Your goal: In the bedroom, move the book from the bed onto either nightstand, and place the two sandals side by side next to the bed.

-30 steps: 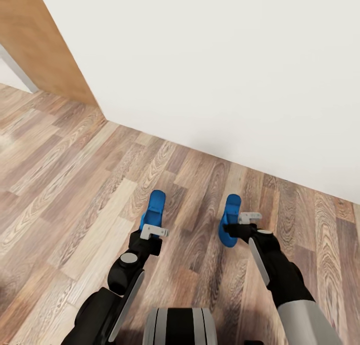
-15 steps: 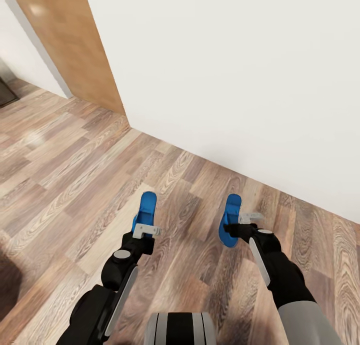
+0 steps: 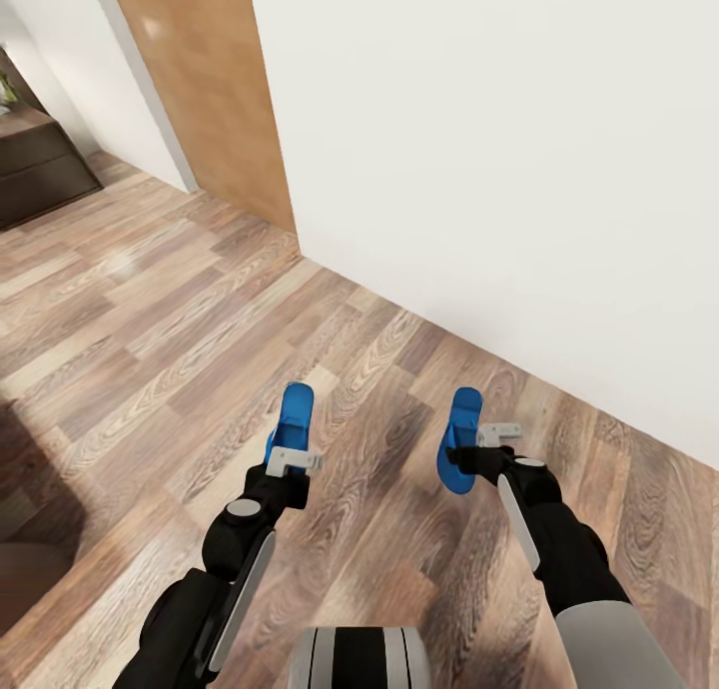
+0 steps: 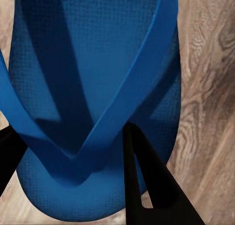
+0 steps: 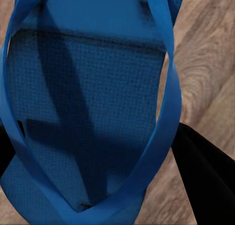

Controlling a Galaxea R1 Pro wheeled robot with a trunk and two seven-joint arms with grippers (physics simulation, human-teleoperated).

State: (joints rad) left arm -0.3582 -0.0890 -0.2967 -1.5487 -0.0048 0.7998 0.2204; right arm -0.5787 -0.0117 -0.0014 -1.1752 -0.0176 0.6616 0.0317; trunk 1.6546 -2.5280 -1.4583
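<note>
Bright blue on both sandals, left sandal [image 3: 295,417] and right sandal [image 3: 460,447], fine-dotted soles. Brown-and-tan wood-grain planks across the floor [image 3: 180,340]. Plain white wall [image 3: 519,170]; orange-brown wooden panel [image 3: 200,90] at eleven o'clock.

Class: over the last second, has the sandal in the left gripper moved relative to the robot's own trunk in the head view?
Yes, slightly. The sandal held by the left gripper sits a little further left of the trunk. The wall and door shifting is camera movement.

White wall [image 3: 519,150] blocks passage ahead; plank floor [image 3: 150,349] lies open left of it, toward an apparent dark cabinet [image 3: 40,165].
</note>
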